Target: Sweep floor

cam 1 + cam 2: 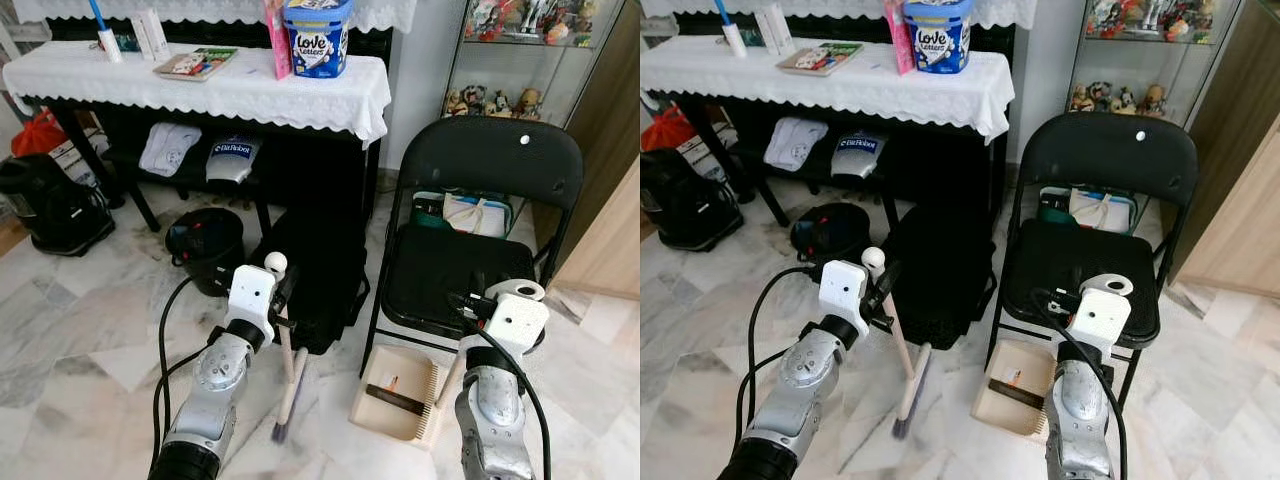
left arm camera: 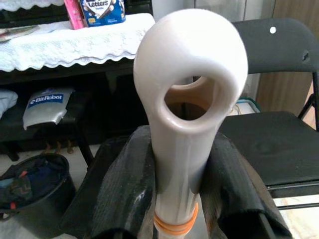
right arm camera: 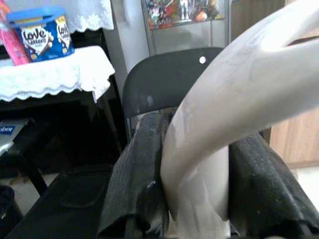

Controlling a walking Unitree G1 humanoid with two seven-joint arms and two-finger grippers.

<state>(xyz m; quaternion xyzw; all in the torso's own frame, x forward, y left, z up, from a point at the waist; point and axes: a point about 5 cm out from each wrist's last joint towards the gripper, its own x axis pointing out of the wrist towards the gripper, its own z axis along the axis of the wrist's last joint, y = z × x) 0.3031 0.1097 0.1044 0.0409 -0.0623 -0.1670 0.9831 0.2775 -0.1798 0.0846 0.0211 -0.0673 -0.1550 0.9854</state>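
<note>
My left gripper [image 1: 283, 303] is shut on the cream handle [image 2: 189, 74] of a hand brush. Its black fingers [image 2: 124, 194] clamp the shaft just below the looped end. The brush hangs down to the marble floor, with its dark bristles [image 1: 284, 424] touching the tiles. My right gripper [image 3: 197, 194] is shut on the white curved handle [image 3: 224, 109] of a beige dustpan [image 1: 395, 395]. The dustpan rests on the floor at the front legs of the chair, a short way right of the bristles.
A black folding chair [image 1: 480, 160] stands just behind the dustpan. A black bag [image 1: 320, 270] and a black bucket [image 1: 205, 245] sit ahead, below a dark bench and a white-clothed top [image 1: 250, 95]. A black appliance [image 1: 50, 205] is far left and a wooden panel [image 1: 610, 240] far right.
</note>
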